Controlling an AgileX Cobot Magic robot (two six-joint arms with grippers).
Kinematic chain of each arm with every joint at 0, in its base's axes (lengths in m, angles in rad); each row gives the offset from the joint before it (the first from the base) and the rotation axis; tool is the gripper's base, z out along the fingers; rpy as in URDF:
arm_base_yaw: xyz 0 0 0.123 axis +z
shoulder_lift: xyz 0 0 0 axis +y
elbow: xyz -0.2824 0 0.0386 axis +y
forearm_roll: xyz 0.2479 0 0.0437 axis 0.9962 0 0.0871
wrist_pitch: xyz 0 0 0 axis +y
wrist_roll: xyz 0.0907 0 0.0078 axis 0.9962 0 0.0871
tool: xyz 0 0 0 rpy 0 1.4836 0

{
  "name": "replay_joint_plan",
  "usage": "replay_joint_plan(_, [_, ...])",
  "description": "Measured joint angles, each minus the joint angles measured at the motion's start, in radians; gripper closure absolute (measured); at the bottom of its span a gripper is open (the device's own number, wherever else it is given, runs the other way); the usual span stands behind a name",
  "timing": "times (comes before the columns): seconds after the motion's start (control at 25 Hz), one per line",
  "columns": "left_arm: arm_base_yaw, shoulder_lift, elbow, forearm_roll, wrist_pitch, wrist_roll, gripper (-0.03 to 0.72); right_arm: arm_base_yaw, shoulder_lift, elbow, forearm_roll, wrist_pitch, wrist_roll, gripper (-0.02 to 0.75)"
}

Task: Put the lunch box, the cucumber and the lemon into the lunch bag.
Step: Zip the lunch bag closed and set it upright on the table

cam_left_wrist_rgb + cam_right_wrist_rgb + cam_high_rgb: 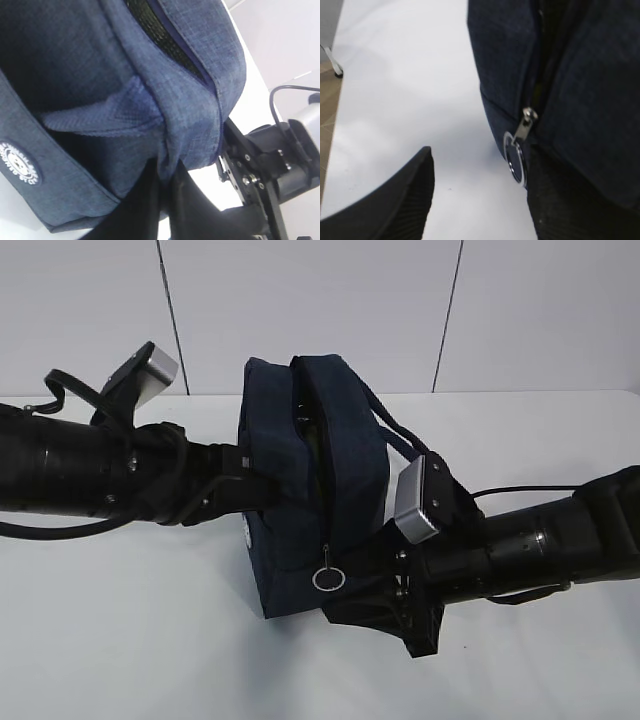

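The navy lunch bag (310, 490) stands in the middle of the white table, its top zipper partly open with a dark slit showing. My left gripper (258, 488) reaches in from the left and is shut on a fold of the bag's fabric (167, 165) beside the zipper seam. My right gripper (480, 155) is open at the bag's near end. One of its fingers (570, 200) lies against the bag right next to the silver ring pull (515, 159), also visible as the ring pull (328, 580). Nothing sits between its fingers. The lunch box, the cucumber and the lemon are out of view.
Both arms lie low over the table (120, 640), the left arm (90, 475) from the left, the right arm (540, 545) from the right. A bag handle (395, 430) loops off the right side. A pale panelled wall stands behind.
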Motion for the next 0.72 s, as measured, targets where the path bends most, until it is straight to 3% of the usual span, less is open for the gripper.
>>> replay_joint_plan(0.72, [0.000,0.000,0.000,0.000,0.000,0.000,0.691,0.000,0.068,0.000,0.002,0.012,0.000,0.288])
